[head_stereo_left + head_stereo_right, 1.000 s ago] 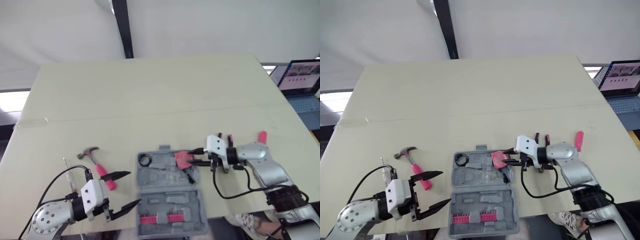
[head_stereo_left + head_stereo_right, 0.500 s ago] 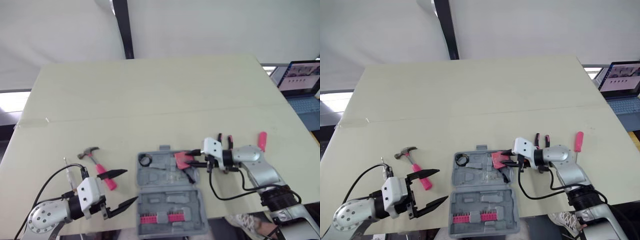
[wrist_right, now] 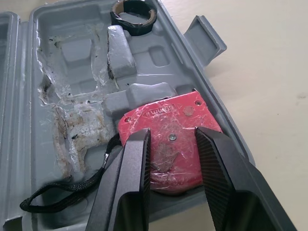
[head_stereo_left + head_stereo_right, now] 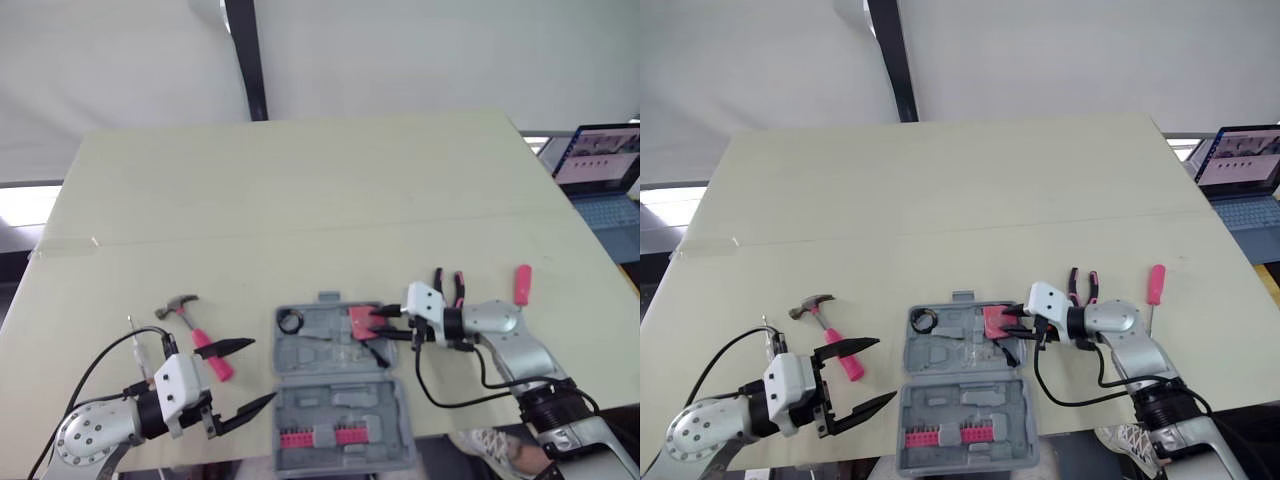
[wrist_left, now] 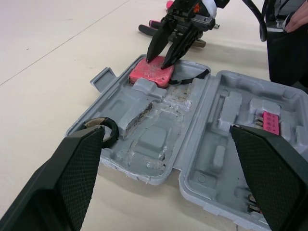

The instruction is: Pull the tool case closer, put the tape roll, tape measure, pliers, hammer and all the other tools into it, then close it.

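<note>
The grey tool case lies open near the table's front edge. A black tape roll sits in its far left pocket. The pink tape measure lies in the case's far right corner. My right gripper is open just over it, fingertips on its top face. Behind that gripper, outside the case, lie the pliers. The pink-handled hammer is left of the case. My left gripper hovers open beside the case's left edge, holding nothing.
A pink-handled screwdriver lies right of the pliers, and a thin clear-handled screwdriver lies left of the hammer. Pink bit holders sit in the case's near half. A laptop stands off the right edge.
The tape measure went from tilted between the right fingers to lying flat in the case corner. The right arm lowered slightly. The left gripper stayed almost still.
</note>
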Robot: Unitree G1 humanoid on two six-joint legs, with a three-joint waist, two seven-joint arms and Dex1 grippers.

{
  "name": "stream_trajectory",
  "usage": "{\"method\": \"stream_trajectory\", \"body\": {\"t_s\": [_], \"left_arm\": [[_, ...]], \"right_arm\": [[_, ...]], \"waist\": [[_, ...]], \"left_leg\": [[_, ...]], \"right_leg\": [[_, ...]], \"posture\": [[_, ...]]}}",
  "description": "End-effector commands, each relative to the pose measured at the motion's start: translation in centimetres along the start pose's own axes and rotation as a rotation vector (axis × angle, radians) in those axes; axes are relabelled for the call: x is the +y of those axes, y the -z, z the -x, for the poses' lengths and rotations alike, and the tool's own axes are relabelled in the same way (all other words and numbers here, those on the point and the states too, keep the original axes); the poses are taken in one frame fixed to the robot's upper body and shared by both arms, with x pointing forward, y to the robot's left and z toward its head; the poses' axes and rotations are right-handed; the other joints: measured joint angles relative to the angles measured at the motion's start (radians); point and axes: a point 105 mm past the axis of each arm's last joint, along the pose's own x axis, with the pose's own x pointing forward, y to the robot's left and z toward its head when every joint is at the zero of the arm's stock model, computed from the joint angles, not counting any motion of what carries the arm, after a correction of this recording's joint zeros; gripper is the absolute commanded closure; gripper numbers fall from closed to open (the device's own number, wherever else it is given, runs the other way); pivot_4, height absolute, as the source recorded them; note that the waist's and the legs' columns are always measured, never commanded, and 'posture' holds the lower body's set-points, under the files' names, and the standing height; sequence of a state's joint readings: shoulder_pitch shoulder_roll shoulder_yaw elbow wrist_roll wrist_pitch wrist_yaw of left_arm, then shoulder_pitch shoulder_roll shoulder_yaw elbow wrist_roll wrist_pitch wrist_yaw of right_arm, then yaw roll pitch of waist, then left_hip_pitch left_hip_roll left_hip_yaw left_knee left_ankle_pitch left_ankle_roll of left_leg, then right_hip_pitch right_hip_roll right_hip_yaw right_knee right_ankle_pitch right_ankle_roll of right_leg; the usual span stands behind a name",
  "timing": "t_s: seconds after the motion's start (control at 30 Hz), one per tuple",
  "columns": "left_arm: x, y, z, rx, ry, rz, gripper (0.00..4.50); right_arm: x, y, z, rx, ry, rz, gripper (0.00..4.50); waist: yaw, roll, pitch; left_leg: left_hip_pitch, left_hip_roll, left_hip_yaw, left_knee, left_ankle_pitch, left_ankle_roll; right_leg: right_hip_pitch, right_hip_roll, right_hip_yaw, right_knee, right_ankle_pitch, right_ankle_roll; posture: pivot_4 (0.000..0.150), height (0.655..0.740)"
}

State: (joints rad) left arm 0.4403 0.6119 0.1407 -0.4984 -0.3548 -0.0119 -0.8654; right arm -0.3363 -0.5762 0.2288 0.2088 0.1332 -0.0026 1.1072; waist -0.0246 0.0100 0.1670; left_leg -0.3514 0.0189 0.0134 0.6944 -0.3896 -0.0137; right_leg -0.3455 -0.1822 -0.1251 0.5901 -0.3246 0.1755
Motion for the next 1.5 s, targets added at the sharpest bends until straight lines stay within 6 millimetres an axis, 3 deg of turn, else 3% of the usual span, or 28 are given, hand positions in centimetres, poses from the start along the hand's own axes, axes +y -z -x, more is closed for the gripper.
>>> {"method": "stream_trajectory", "body": {"t_s": [0.03,0.43,0.7,0.8,0.9,1.07,1.17,1.3,1.4,1.5], "left_arm": [[0.1,-0.9,0.1,-0.021,0.002,-0.025,0.0],[0.1,-1.1,0.0,-0.019,-0.008,-0.033,0.0],[0.0,-0.9,-0.2,-0.021,-0.01,-0.031,0.0],[0.1,-0.9,-0.2,-0.025,-0.021,-0.028,0.0],[0.5,-0.8,0.2,-0.021,-0.06,0.007,0.0],[0.5,-0.7,1.3,-0.013,-0.1,0.075,0.0],[-0.2,0.2,2.5,0.026,-0.164,0.164,0.0],[-1.4,1.4,4.1,0.075,-0.238,0.241,0.0],[-2.7,2.2,4.9,0.114,-0.242,0.276,0.0],[-3.0,2.8,5.6,0.149,-0.283,0.29,0.0]], "right_arm": [[1.1,3.0,-0.6,0.09,-0.014,-0.061,2.95],[2.1,4.5,-1.0,0.117,-0.024,-0.106,2.95],[2.0,4.5,-0.8,0.131,-0.024,-0.097,2.95],[0.9,3.4,-0.4,0.102,0.017,-0.072,2.95],[-0.5,0.3,1.0,0.042,0.072,-0.042,2.95],[-0.3,-2.6,3.8,0.036,0.097,-0.047,2.95],[1.7,-2.7,7.4,0.11,0.125,-0.078,2.95],[4.6,-1.3,10.0,0.189,0.132,-0.22,2.95],[6.3,-0.2,11.2,0.235,0.129,-0.307,2.07],[7.9,1.1,12.6,0.311,0.114,-0.341,0.63]], "waist": [[-0.001,-0.001,-0.001],[-0.001,-0.006,-0.008],[-0.001,-0.006,-0.009],[0.0,-0.006,-0.009],[0.002,-0.003,-0.007],[0.024,0.002,-0.004],[0.04,0.003,-0.003],[0.051,-0.001,0.0],[0.051,-0.002,0.0],[0.052,0.0,0.001]], "left_leg": [[0.0,0.0,0.0,0.0,0.0,0.0],[0.009,0.001,0.0,-0.004,0.0,0.0],[0.011,0.001,0.001,-0.004,0.0,-0.001],[0.011,0.001,0.001,-0.004,0.0,-0.001],[0.011,0.001,0.001,-0.004,0.0,-0.001],[0.003,0.001,0.001,-0.004,0.0,-0.001],[-0.002,0.0,0.0,-0.002,0.0,-0.001],[-0.001,0.0,0.001,-0.002,-0.001,0.0],[0.0,0.001,0.001,-0.001,-0.001,0.0],[-0.001,0.0,0.001,-0.001,-0.001,0.0]], "right_leg": [[0.001,0.0,0.0,0.0,0.0,0.0],[0.008,0.0,0.0,-0.001,0.0,-0.001],[0.009,0.0,0.0,-0.001,-0.001,-0.001],[0.009,0.0,0.0,-0.002,-0.001,-0.001],[0.009,0.0,0.0,-0.002,-0.001,-0.001],[0.001,0.0,0.0,-0.003,0.0,-0.001],[-0.001,0.0,-0.001,-0.003,0.0,-0.001],[0.001,0.0,-0.002,-0.006,0.0,-0.001],[0.003,0.0,-0.001,-0.007,0.0,-0.001],[0.003,0.0,-0.001,-0.007,0.0,-0.001]], "posture": [[0.15,0.74],[0.15,0.74],[0.15,0.74],[0.15,0.74],[0.15,0.74],[0.15,0.74],[0.15,0.74],[0.15,0.74],[0.15,0.74],[0.15,0.74]]}}
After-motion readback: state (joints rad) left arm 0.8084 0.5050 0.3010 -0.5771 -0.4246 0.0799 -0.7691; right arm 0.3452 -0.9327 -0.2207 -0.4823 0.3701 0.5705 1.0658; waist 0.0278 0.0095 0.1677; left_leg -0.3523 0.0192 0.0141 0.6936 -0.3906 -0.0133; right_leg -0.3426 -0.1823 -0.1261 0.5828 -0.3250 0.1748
